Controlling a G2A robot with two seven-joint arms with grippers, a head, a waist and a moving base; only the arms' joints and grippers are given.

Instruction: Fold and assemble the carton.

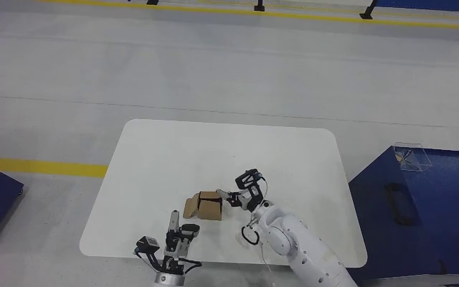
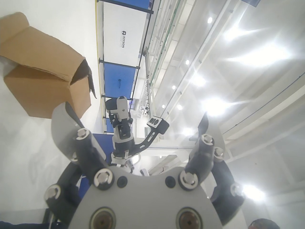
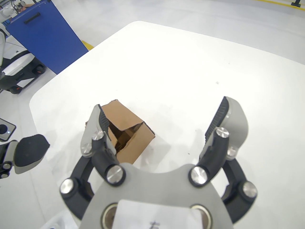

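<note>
The left jaws sit nearest, on the left arm (image 1: 172, 247) at the near edge of the worktop (image 1: 287, 147). They stand wide: the two fingers (image 2: 63, 120) are spread well apart with nothing between them. They are near the carton (image 1: 204, 206) but apart from it. The carton lies on its side toward the near middle of the worktop, between the two arms. The right jaws, on the right arm (image 1: 287, 240), are just beside the carton's open end; they also stand wide and hold nothing. One of its fingers (image 3: 99, 125) is close against the rim of that end, and whether it touches the board cannot be told. Status of the task: the carton body is already squared up into a box shape and rests on one side wall. The end facing the right arm is not closed: the opening (image 3: 124, 135) shows the dark interior, with inner flaps only part-way turned in. In the left wrist view one flap (image 2: 91, 85) hangs loose at that end, and a rounded flap (image 2: 16, 18) stands out past the far end. Judged from this, the forming step is done and the closing steps are left: fold the loose flaps in, tuck them, then check the other end. The task is roughly at its midpoint.
</note>
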